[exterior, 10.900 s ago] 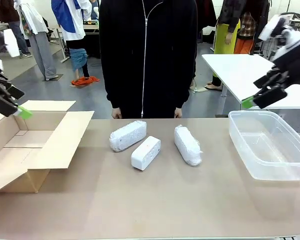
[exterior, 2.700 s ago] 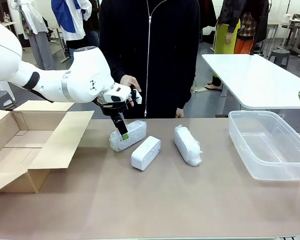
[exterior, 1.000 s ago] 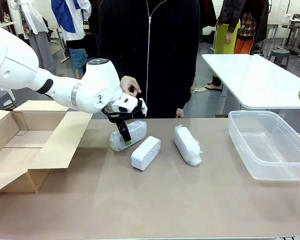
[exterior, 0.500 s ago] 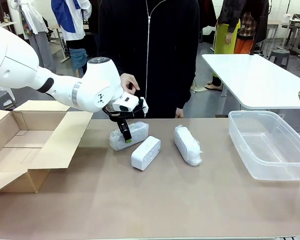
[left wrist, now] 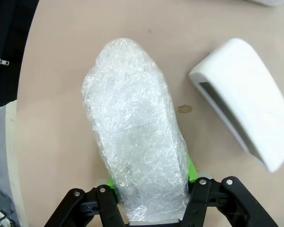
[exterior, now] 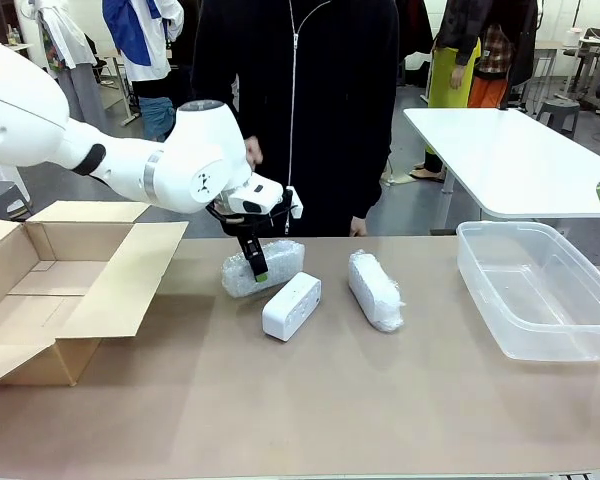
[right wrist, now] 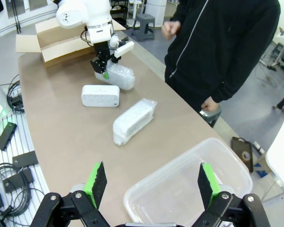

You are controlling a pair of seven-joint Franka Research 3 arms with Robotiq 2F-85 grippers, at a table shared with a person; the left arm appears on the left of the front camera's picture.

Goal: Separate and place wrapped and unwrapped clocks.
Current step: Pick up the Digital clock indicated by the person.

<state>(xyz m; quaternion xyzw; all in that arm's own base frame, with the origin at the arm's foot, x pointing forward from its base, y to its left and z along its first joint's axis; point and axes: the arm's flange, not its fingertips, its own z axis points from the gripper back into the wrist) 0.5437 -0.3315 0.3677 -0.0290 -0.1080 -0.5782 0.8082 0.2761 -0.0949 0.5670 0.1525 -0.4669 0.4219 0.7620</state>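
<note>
left gripper [exterior: 257, 262] clamped across one end of a wrapped clock [left wrist: 135, 123]; pads [left wrist: 191, 169] mostly buried in the bubble wrap. Can't tell if it's off the table. Just beside that gripper: bare clock [exterior: 291, 305], with the second wrapped clock [exterior: 375, 290] beyond it. right gripper [right wrist: 151, 182] spread wide above the plastic bin [right wrist: 175, 198], holding nothing.

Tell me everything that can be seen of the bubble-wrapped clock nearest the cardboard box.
The wrapped clock is an oblong bundle in whitish, crinkled bubble wrap with rounded ends; its contents cannot be made out. It lies lengthwise between the fingers of the left gripper, whose green pads press its long sides near one end. It sits at the far side of the tan table, before the person; whether it rests on the table cannot be told. The bare white clock lies beside it, apart.
</note>
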